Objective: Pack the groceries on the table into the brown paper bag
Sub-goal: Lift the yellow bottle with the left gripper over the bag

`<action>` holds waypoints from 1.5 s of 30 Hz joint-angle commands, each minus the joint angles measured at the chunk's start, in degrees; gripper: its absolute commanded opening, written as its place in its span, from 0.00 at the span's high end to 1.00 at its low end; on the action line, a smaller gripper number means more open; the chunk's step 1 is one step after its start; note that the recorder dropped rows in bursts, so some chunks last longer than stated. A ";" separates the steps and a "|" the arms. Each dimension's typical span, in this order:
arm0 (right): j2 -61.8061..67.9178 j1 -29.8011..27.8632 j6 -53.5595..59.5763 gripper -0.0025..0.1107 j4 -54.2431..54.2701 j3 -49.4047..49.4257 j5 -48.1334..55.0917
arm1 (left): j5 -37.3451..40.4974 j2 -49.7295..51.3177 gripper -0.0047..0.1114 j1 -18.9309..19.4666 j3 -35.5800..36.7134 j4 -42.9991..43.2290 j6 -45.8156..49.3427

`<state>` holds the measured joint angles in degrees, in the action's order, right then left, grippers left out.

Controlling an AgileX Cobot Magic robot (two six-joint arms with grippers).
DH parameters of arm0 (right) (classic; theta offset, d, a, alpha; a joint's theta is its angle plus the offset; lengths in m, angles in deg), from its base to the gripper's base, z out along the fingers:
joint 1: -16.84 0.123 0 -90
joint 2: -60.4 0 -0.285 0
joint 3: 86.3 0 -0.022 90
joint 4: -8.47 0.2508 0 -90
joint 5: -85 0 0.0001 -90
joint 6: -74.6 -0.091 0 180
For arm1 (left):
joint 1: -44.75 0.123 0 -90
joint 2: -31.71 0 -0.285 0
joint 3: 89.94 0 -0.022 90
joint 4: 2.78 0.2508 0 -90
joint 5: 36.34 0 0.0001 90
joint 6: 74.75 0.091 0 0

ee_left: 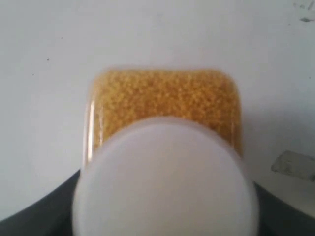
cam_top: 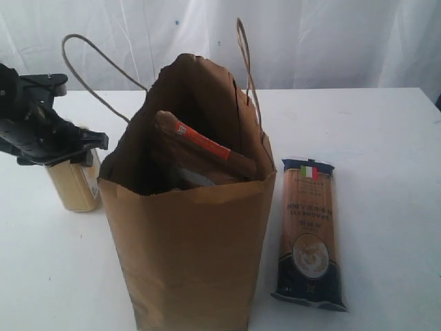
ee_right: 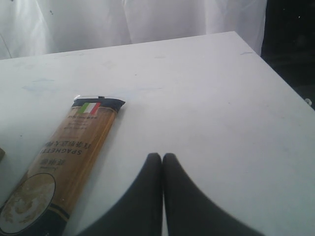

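Observation:
A yellow-grain bottle (cam_top: pixel 72 186) stands on the table (cam_top: pixel 386 138) left of the brown paper bag (cam_top: pixel 193 248). My left gripper (cam_top: pixel 67 153) sits over its top. In the left wrist view the white cap (ee_left: pixel 165 182) shows large above the grains (ee_left: pixel 165 96), and dark jaws press against both sides of the cap. The bag stands upright and open, with the brown orange-labelled pouch (cam_top: pixel 203 148) leaning inside. The spaghetti packet (cam_top: pixel 309 231) lies flat right of the bag. My right gripper (ee_right: pixel 162 156) hovers shut and empty beside the packet (ee_right: pixel 69 157).
Two cord handles (cam_top: pixel 244 55) rise from the bag's ragged rim. A white curtain (cam_top: pixel 310 34) hangs behind the table. The table's edge (ee_right: pixel 275 69) falls away to a dark floor in the right wrist view.

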<state>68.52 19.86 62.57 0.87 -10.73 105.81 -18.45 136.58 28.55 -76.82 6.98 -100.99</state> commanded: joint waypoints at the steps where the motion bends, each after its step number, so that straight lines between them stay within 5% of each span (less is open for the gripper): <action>1: -0.33 -0.22 -0.17 0.98 0.14 0.11 -0.33 | 2.70 -3.82 0.96 0.10 -1.32 1.38 4.70; 13: -0.33 -0.22 -0.17 0.98 0.04 0.11 -0.33 | 14.35 -33.98 0.96 0.10 -1.32 0.81 11.43; 19: -0.33 -0.22 -0.17 0.98 0.04 0.11 -0.33 | 23.79 -53.91 0.96 0.10 -1.43 -19.47 30.16; 21: -0.33 -0.22 -0.17 0.98 0.04 0.11 -0.33 | 26.39 -56.59 0.96 0.10 -2.73 -31.01 43.77; 30: -0.33 -0.22 -0.17 0.98 0.04 0.11 -0.33 | 32.70 -50.88 0.96 0.10 -9.70 -53.88 67.29; 45: -0.33 -0.22 -0.17 0.98 0.04 0.11 -0.33 | 39.37 -51.75 0.96 0.10 -10.07 -59.06 71.80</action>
<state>68.52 19.86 62.57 0.87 -10.73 105.81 22.45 86.19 28.65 -85.85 -44.36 -31.89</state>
